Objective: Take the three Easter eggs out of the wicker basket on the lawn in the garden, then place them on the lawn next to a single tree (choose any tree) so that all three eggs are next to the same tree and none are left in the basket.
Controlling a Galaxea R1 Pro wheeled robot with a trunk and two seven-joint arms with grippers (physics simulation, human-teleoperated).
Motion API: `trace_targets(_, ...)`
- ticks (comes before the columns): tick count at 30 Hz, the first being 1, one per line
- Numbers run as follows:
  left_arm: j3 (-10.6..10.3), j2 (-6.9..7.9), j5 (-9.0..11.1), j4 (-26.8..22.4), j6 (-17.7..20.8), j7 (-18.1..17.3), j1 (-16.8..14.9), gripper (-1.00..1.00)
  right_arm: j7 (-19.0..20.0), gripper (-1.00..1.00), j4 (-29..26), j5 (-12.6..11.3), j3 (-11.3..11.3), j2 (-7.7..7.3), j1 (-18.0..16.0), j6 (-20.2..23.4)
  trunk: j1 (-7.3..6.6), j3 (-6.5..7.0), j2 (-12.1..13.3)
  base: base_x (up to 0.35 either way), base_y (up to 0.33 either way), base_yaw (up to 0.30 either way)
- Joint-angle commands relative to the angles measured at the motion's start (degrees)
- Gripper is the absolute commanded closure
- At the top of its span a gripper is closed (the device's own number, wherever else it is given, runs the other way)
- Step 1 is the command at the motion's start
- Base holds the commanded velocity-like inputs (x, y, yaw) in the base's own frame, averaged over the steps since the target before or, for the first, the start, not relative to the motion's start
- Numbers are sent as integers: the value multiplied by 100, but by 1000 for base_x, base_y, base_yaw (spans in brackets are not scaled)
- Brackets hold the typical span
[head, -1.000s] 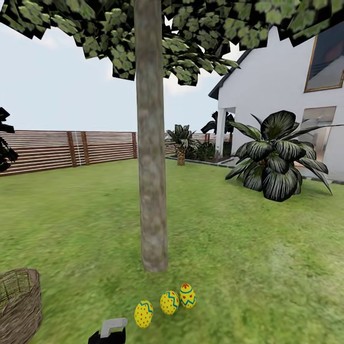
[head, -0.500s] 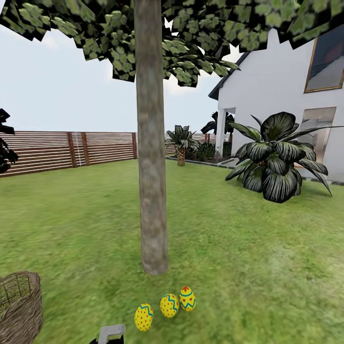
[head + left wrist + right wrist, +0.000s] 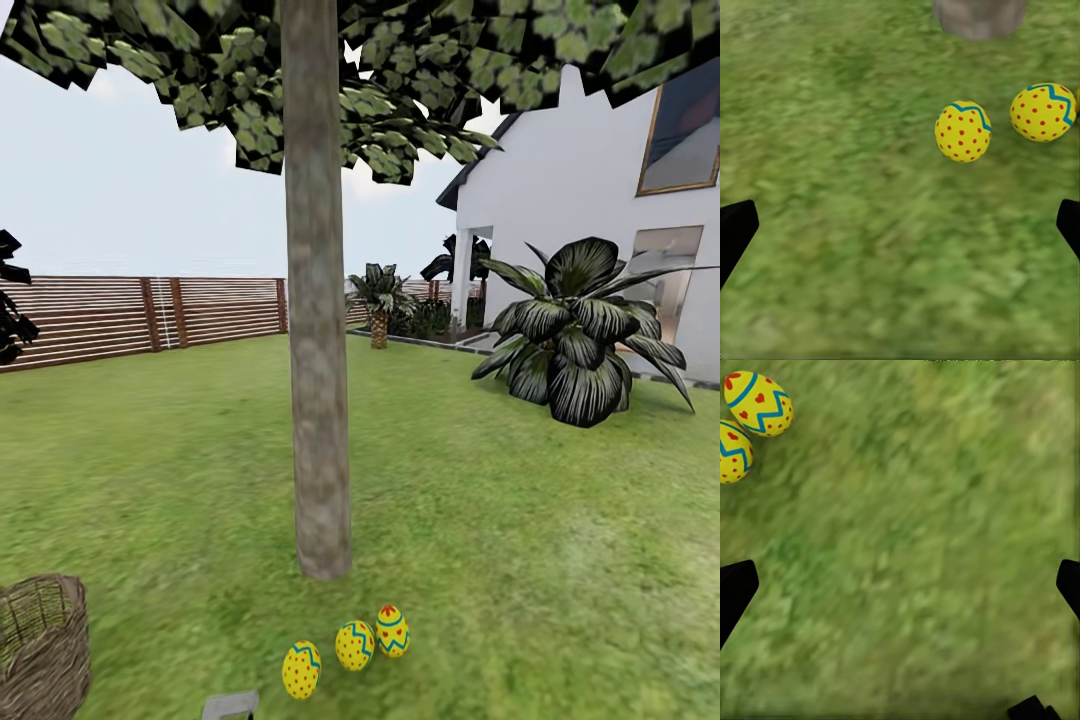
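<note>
Three Easter eggs (image 3: 355, 644) rest on the lawn (image 3: 540, 560) beside the tree (image 3: 318, 300), just ahead of the left gripper (image 3: 900, 225), spread wide and empty; the right gripper (image 3: 900, 585) likewise. The wicker basket (image 3: 40, 645) looks emptied; a clean upward retreat seems safest.

A: What shows of the robot itself?
B: The left pincer (image 3: 900, 225) has plain matte-black fingertips (image 3: 735, 229). The right pincer (image 3: 900, 585) matches, black tips too.
A: Anything else?
B: A pale grey, boxy, rounded-cornered block (image 3: 230, 705).
</note>
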Motion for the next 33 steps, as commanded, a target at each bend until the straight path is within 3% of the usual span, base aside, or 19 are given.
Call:
trace_targets(1, -51, 0, 50, 10, -27, 25, 16, -100, -15, -100, 0, -43, -6, 4, -1, -7, -23, 12, 37, 0, 0, 0)
trace_targets(11, -52, 1, 51, 20, -40, 25, 53, -100, -20, -100, 18, -87, 1, 23, -1, -79, -242, 174, 439, 0, 0, 14)
trace_targets(33, -52, 1, 3, 19, -44, 25, 90, -100, -19, -100, 131, -109, -17, 14, -1, -84, -726, 376, 1321, 0, 0, 17)
